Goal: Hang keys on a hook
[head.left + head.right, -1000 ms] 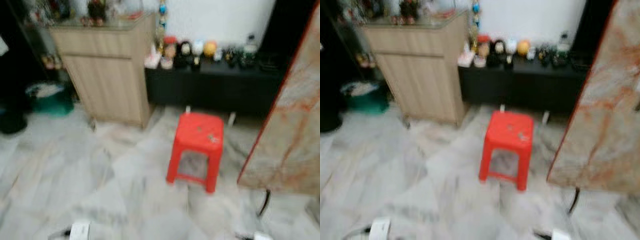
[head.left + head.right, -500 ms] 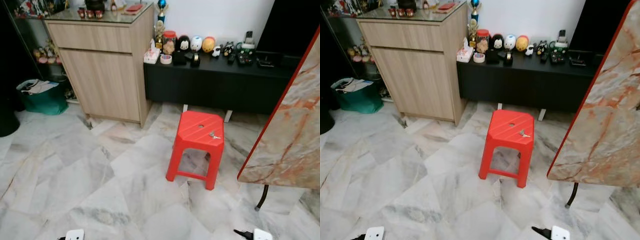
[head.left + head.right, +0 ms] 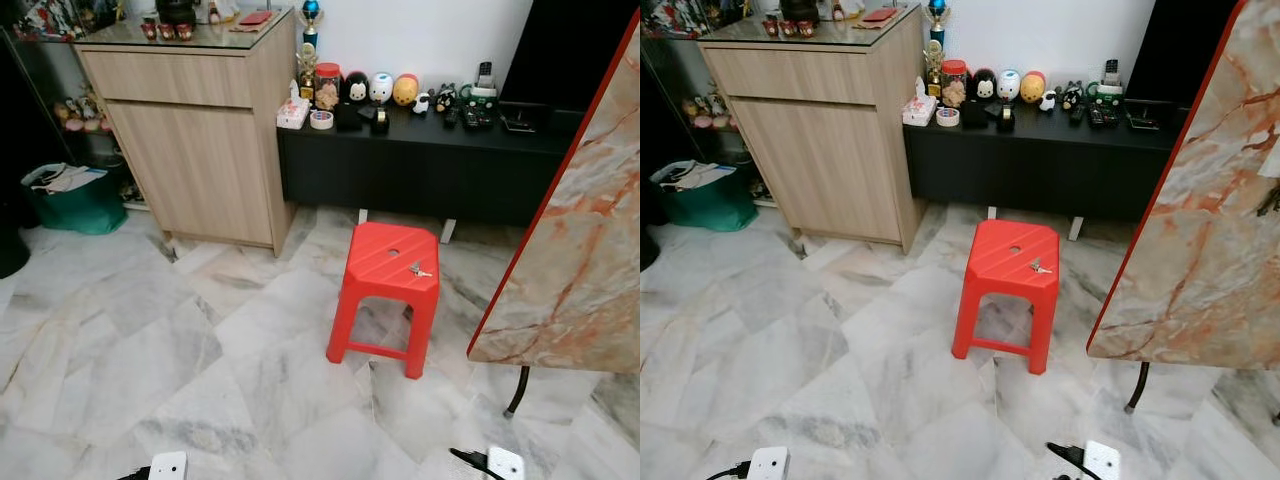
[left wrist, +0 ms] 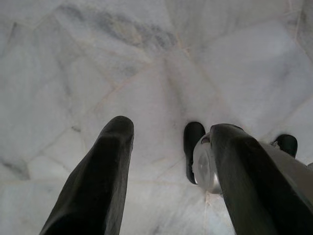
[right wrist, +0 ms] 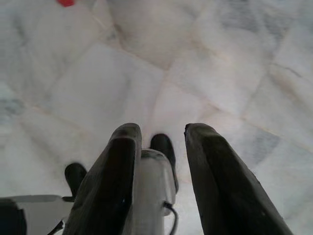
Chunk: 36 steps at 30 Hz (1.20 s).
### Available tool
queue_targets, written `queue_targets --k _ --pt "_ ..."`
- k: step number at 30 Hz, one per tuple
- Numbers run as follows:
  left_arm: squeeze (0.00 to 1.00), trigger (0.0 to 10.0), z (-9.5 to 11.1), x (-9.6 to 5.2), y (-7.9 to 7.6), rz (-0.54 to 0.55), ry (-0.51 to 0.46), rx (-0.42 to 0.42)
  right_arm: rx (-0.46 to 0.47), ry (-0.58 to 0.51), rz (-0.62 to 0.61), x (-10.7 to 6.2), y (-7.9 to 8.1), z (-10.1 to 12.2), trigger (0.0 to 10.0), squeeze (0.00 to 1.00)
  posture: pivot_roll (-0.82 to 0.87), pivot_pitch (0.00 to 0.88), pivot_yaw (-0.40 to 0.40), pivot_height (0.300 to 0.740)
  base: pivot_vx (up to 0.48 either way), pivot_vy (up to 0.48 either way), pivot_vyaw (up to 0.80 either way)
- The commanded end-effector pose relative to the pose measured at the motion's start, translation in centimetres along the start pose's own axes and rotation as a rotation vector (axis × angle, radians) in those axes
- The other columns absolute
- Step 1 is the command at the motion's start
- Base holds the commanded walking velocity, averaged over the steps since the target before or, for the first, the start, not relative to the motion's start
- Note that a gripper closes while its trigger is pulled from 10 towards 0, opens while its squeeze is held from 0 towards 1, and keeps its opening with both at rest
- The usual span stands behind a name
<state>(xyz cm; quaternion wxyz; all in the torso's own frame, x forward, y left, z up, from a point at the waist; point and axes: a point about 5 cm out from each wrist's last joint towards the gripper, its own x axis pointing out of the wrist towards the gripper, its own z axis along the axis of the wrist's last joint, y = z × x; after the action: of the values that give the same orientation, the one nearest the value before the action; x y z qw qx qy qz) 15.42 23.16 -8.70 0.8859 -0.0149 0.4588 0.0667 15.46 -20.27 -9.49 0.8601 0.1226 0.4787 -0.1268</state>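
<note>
step: approach, nothing grasped | keys (image 3: 419, 269) on red stool (image 3: 388, 262) | left gripper (image 4: 168, 161) and right gripper (image 5: 161, 156) fingers apart, pointing at floor | next: walk closer, reach for keys

**Camera setup: head pair looking down, wrist cams aimed at the floor**

Looking forward and down from head height with both eye views, standing a fair way back from the red stool (image 3: 392, 270) on the marble floor (image 3: 150, 350). Sharing nearly the whole scene: wooden cabinet (image 3: 200, 140), black low console (image 3: 1040, 160), marble-patterned panel (image 3: 1200, 220) on the right. Sitting slightly offset sideways from each other, so everything lands a bit further left in the right eye view. Pointing down at a slant from each wrist, along the left gripper (image 4: 168, 134) and right gripper (image 5: 163, 132), both spread apart, hovering over bare floor tiles.
</note>
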Motion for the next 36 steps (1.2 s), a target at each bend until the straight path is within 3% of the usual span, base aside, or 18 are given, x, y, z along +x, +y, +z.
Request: queue_targets --k 1,10,15,20,27,36 --pt "0.0 10.0 -0.2 -0.1 0.3 0.002 0.019 0.025 -0.012 -0.024 0.004 0.2 0.7 1.2 10.0 0.0 0.0 0.0 0.015 0.709 0.0 0.0 0.0" --pt "0.0 10.0 0.8 0.1 0.5 0.001 0.0 0.039 0.009 -0.06 0.015 0.6 2.3 3.5 10.0 0.0 -0.01 0.0 0.038 0.709 0.219 0.0 0.0" --pt "0.0 10.0 2.3 0.4 0.7 0.002 -0.031 0.069 0.006 -0.051 0.031 0.5 2.9 2.4 10.0 0.0 -0.01 0.0 0.058 0.709 0.305 0.0 0.0" --pt "0.0 10.0 3.1 0.5 0.6 -0.002 -0.045 0.081 -0.026 -0.066 0.058 0.5 3.7 2.7 10.0 0.0 -0.01 0.0 0.063 0.709 0.313 0.0 0.0" --pt "0.0 10.0 2.3 0.5 0.3 -0.003 -0.014 0.07 -0.05 -0.067 0.049 0.5 2.9 2.8 10.0 0.0 -0.03 0.0 0.057 0.709 0.317 0.0 0.0" --pt "0.0 10.0 4.6 1.0 -0.9 -0.038 -0.054 0.078 -0.045 -0.144 0.043 0.5 2.1 5.5 10.0 0.0 -0.06 0.0 0.062 0.709 0.317 0.0 0.0"
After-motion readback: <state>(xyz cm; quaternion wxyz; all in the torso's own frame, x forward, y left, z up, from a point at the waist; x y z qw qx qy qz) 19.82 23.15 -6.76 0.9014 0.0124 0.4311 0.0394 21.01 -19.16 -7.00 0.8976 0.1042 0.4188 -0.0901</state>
